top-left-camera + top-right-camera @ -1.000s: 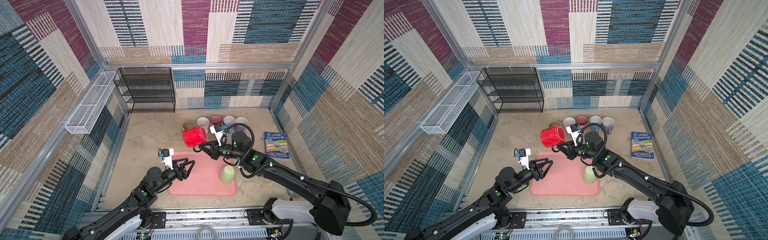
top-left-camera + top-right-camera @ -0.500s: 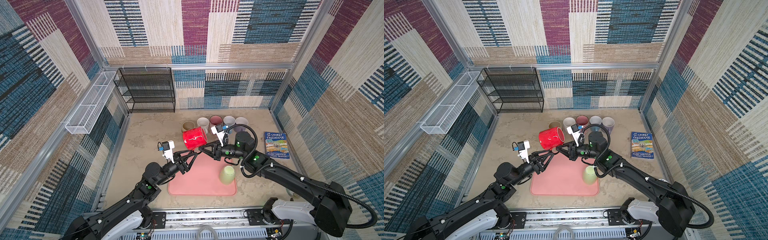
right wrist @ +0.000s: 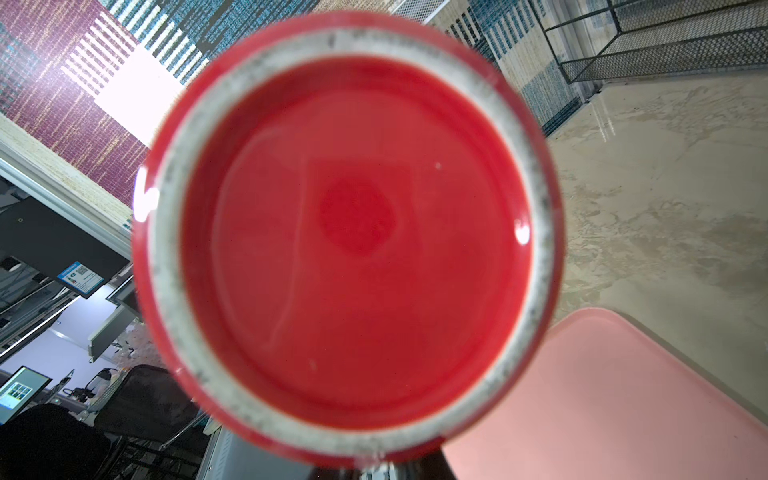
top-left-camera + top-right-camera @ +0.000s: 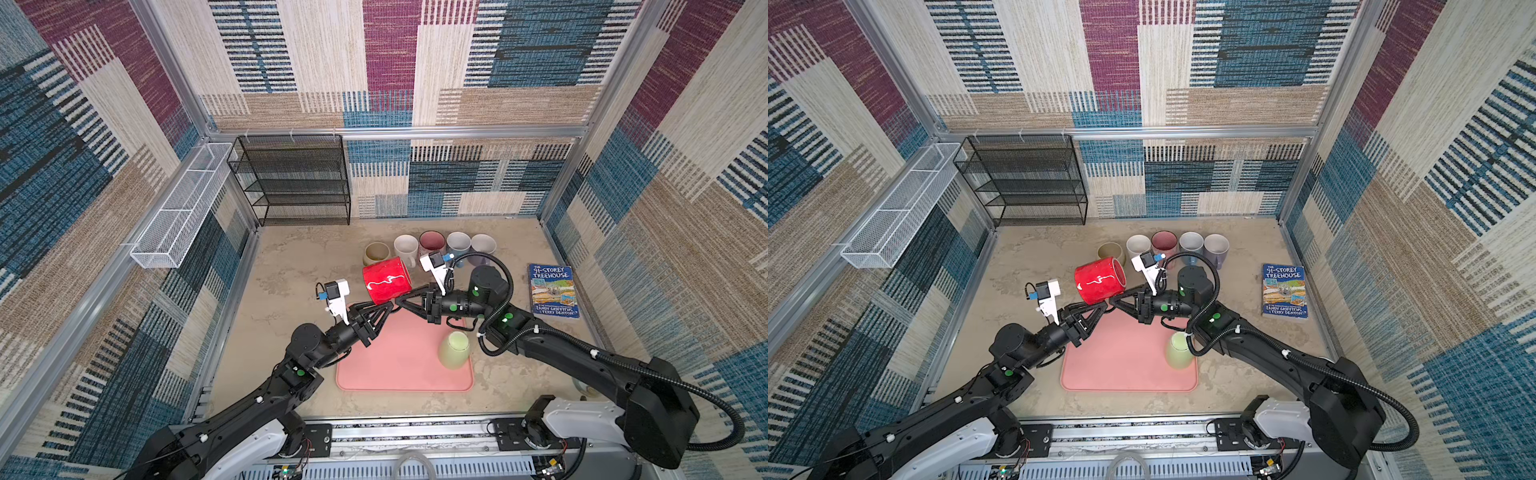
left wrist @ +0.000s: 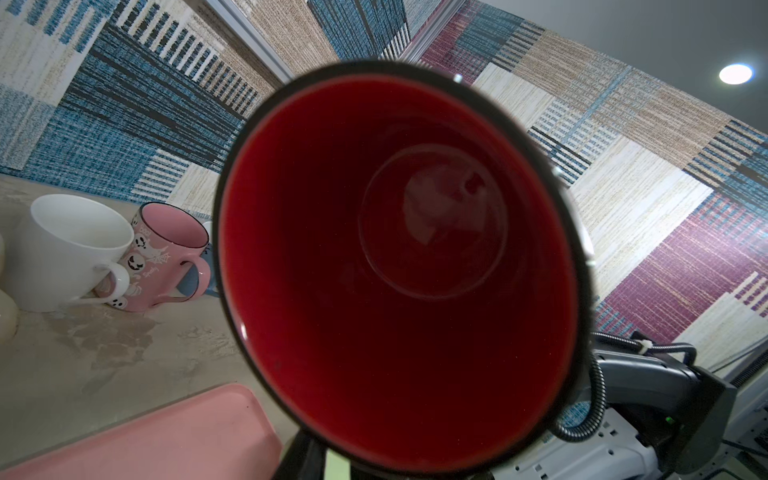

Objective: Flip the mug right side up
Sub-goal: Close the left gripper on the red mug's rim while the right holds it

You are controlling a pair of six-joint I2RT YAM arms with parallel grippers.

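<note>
**Mid-air handover:** A red mug point(image 4: 386, 284) hangs on its side above the stone-patterned surface point(image 4: 299, 266), just beyond the far edge of a pink mat point(image 4: 399, 365). It is caught between the two hands of a tabletop robot. The right hand point(image 4: 400, 301), jaws drawn almost together, grips the mug from below at its base end. What part it pinches is hidden under the body, though a dark handle shows there at the gripper tips. The left hand point(image 4: 388, 308) meets it nearly tip to tip under the mouth end. Its jaws are narrow, but it cannot be told whether they have caught the rim.

The left wrist view looks straight into the dark-rimmed mouth point(image 5: 395, 270). The right wrist view faces the glossy base and its pale, rough foot ring point(image 3: 353, 232).

The mug is likely to handle as glazed ceramic does: stiff, weighty for such thin fingertips, slick on its sides, and apt to chip if dropped on the hard surface. Gripped low and at one edge, it will probably want to swing.

The surest hold looks to be the wall at the rim, one finger inside and one outside, so a turn of the wrist can bring the mouth upward. The unglazed ring should give better friction than the glaze.

The mat seems the gentler place to set it down. An upturned green cup point(image 4: 454, 349) stands on the mat's near right part, and a row of upright mugs point(image 4: 432, 243) waits behind.
</note>
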